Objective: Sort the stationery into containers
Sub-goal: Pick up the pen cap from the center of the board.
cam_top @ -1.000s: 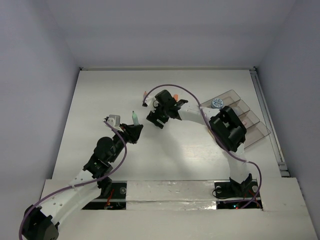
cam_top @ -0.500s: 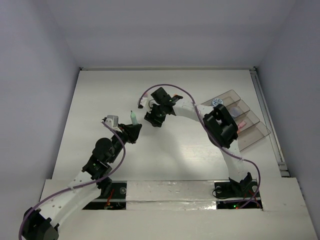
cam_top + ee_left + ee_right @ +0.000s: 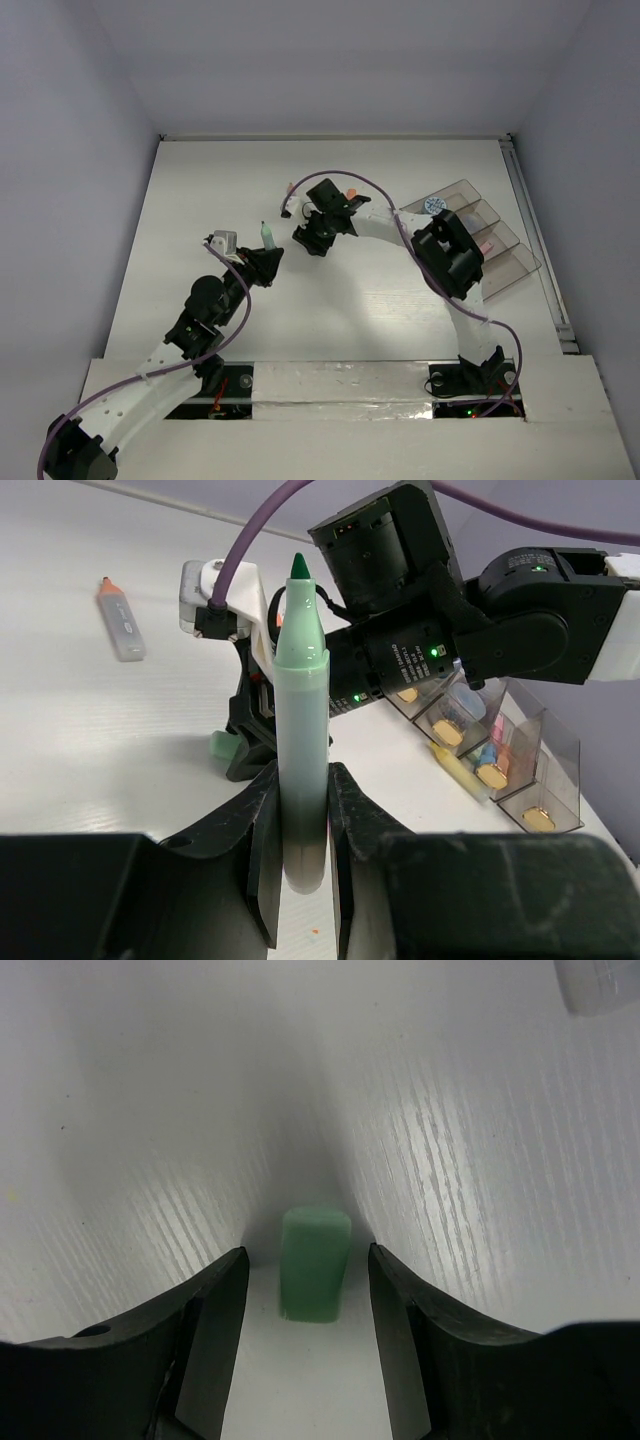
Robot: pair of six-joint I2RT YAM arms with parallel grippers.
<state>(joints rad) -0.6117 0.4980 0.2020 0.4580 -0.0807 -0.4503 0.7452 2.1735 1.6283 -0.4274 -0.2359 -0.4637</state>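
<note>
Left wrist view shows the tray (image 3: 558, 768) already holding several small pieces. Well away from it, the left gripper (image 3: 303, 815) clamps an upright green pen (image 3: 300, 700). The right gripper (image 3: 310, 1295) straddles a green pen cap with its jaws parted and not touching it, and an orange pen (image 3: 120, 625) lies loose.

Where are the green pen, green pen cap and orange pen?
green pen (image 3: 300, 730), left wrist view, middle of barrel
green pen cap, right wrist view, its middle
orange pen (image 3: 122, 630), left wrist view, clear body
</note>
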